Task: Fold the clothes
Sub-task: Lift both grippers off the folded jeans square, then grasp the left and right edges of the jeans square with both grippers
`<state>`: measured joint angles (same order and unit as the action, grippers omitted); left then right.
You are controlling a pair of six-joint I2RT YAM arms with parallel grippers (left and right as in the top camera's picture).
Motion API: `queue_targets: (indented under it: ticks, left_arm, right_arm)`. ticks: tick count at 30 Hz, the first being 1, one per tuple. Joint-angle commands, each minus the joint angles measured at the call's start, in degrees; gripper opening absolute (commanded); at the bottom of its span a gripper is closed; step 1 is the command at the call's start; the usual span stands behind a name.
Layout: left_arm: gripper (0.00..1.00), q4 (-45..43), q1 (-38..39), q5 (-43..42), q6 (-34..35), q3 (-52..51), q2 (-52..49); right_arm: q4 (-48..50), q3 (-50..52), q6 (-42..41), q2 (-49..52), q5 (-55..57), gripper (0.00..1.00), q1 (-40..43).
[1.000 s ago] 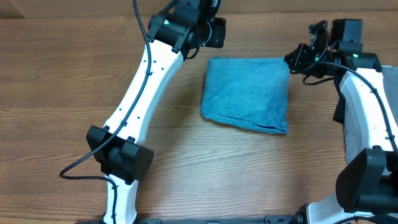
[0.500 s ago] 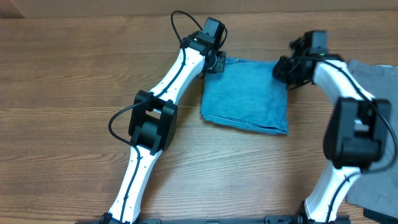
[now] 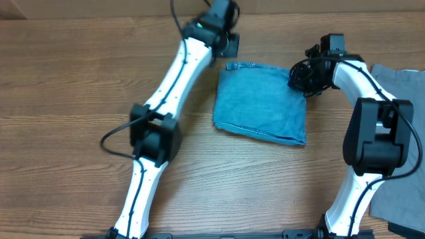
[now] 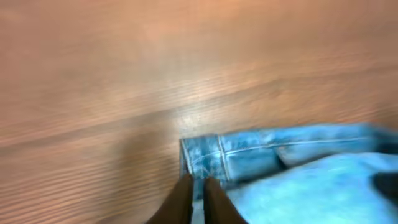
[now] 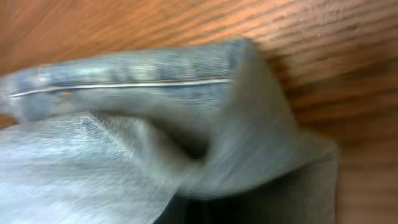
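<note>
One pair of jeans, one grey cloth, two arms

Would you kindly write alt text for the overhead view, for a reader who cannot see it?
Folded light blue jeans lie on a wooden table, the left end effector and right end effector at their two far corners. Grey cloth lies at the right edge.

- The jeans lie folded on the table, between my two arms.
- My left claw is at their far left corner, and my right claw is at their far right corner.
- A loose cloth lies at the table's right edge.
</note>
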<state>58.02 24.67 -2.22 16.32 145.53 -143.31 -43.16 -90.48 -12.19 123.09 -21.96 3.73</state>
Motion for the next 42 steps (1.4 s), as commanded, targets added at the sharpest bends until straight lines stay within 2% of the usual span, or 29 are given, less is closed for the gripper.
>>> queue_targets:
  ticks: [1, 6, 9, 13, 15, 16, 21, 31, 32, 35, 42]
  left_arm:
    - [0.12, 3.6, -2.1, -1.2, 0.5, 3.6, 10.9]
    - [0.09, 11.5, -2.4, -4.7, 0.4, 3.4, 11.3]
    - [0.04, 15.9, -2.4, -4.7, 0.3, 3.0, 9.5]
    - [0.04, 17.0, -2.1, -4.9, 0.3, 0.3, 8.0]
    - [0.04, 16.6, -1.9, -5.0, 0.3, -1.7, 7.6]
    - [0.04, 15.9, -1.8, -5.1, 0.3, -2.9, 7.6]
    - [0.04, 11.0, -1.5, -11.0, 0.4, -11.3, 7.6]
    - [0.04, -5.4, 1.2, -11.2, 0.4, -32.6, 7.6]
    - [0.04, -6.9, 1.3, -11.2, 0.4, -34.7, 7.6]
    - [0.04, -10.0, 1.3, -11.1, 0.4, -39.1, 7.6]
    - [0.04, -11.6, 1.2, -10.8, 0.4, -42.0, 8.0]
  right_arm:
    - [-2.6, -7.2, 0.2, -11.9, 0.0, 0.07, -0.3]
    - [-6.3, -8.1, 0.2, -20.1, 0.3, 0.13, -0.3]
    - [-7.2, -8.1, -0.1, -21.0, 1.8, 0.17, -0.3]
    - [-7.0, -7.5, -1.8, -19.0, 4.9, 0.17, -0.3]
    - [-7.1, -7.3, -1.8, -17.3, 4.9, 0.1, -0.3]
    - [-7.3, -7.3, -1.8, -16.3, 4.9, 0.04, -0.3]
    - [-7.2, -7.1, -2.5, -9.6, 6.4, 0.04, -0.3]
    - [-0.9, -7.1, -2.4, 6.6, 8.1, 0.04, -0.3]
    - [0.5, -7.1, -2.4, 8.1, 8.5, 0.05, -0.3]
    - [4.9, -7.0, -2.4, 12.3, 8.5, 0.21, -0.3]
    - [5.5, -7.4, -2.4, 12.1, 8.2, 0.21, -0.2]
